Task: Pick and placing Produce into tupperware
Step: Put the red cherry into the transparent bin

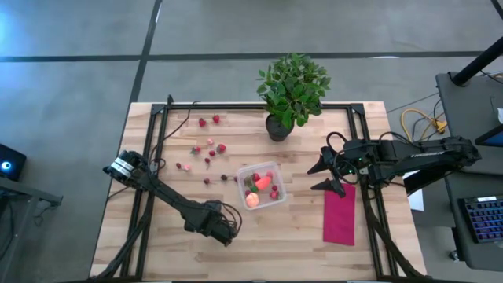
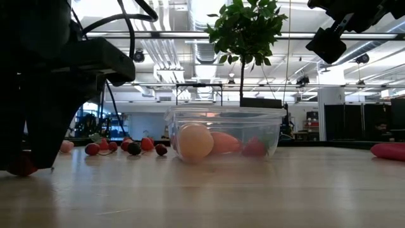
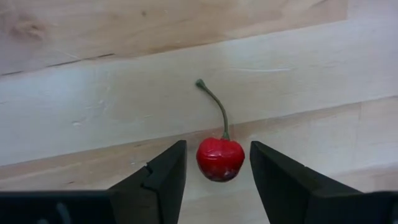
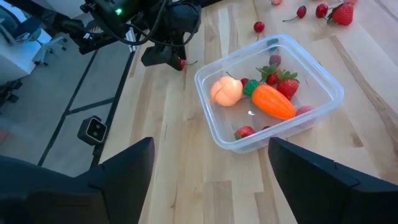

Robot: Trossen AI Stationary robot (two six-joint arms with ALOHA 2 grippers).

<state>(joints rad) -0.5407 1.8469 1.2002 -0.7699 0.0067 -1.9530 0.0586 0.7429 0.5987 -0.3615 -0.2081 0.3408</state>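
Two arms are showing on my feeds. I am seeing the left gripper [image 1: 228, 233] reaching low over the table's [image 1: 157, 251] near side, its fingers [image 3: 163, 177] standing open on either side of a red cherry [image 3: 219, 158] with a green stem, not touching it. Toward the middle, the tupperware [image 1: 277, 196] is sitting on the wood, holding the peach-orange fruit [image 4: 227, 91], the carrot [image 4: 272, 101] and a few strawberries [image 4: 286, 84]. More strawberries [image 1: 212, 145] are lying scattered beyond it on the left. I am watching the right gripper [image 1: 328, 174] hovering open beside the red cloth [image 1: 339, 216], with the potted plant [image 1: 291, 90] standing behind
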